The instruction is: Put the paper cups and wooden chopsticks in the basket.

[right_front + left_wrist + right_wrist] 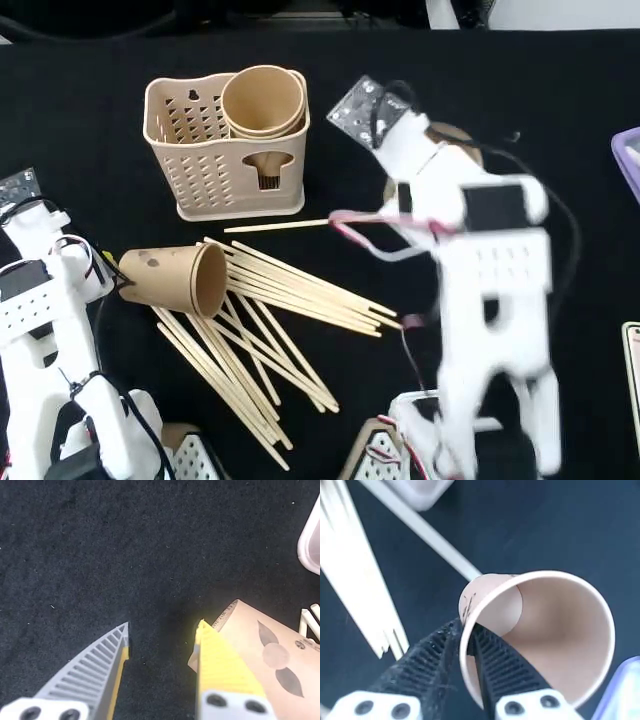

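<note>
- Right gripper [467, 630]: clamped on the rim of a paper cup [545, 630], one finger inside and one outside, to the right of the basket [225, 150].
- Left gripper [162, 630]: jaws apart with nothing between them, just beside the base of the fallen cup [175, 278].
- Fallen cup: on its side across the loose chopsticks [270, 330], in front of the basket.
- Stacked cups [263, 100]: upright in the basket's right compartment.
- Single chopstick [275, 227]: lying apart from the pile, near the basket's front.

A black cloth-covered counter [100, 60] carries a beige perforated plastic basket [220, 170], upright toward its far edge. A single wooden chopstick [275, 227] lies just before the basket. Nearer the front edge, pale wooden chopsticks [270, 330] lie fanned out. A brown paper cup [170, 278] lies on its side toward the left edge, its mouth over them.
</note>
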Controlling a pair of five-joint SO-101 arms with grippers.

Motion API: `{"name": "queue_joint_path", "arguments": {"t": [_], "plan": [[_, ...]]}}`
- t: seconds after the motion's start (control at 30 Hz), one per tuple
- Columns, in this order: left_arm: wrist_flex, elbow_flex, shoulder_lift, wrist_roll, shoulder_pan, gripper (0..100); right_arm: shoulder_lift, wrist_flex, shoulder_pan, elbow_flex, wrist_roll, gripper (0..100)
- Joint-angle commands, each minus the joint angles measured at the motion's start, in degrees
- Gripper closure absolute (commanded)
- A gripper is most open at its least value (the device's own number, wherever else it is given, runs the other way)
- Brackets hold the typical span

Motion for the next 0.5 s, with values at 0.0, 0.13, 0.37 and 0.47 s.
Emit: {"name": "queue_joint_path", "arguments": {"t": [0.0, 0.13, 0.37, 0.47], "plan": [[-1.05, -0.75, -0.53, 0.09, -0.22, 78, -6.9, 0.0, -7.21, -9.27, -2.29, 98.8], [-1.05, -0.75, -0.53, 0.09, -0.31, 78, -7.08, -4.92, -16.35, -16.84, -3.25, 98.8], [-1.05, -0.75, -0.53, 0.09, -0.48, 78, 1.27, -23.03, -23.82, -18.07, -11.25, 98.8], [-1.05, -0.75, -0.53, 0.09, -0.48, 78, 7.16, -25.41, -23.82, -19.47, -11.16, 98.8]]}}
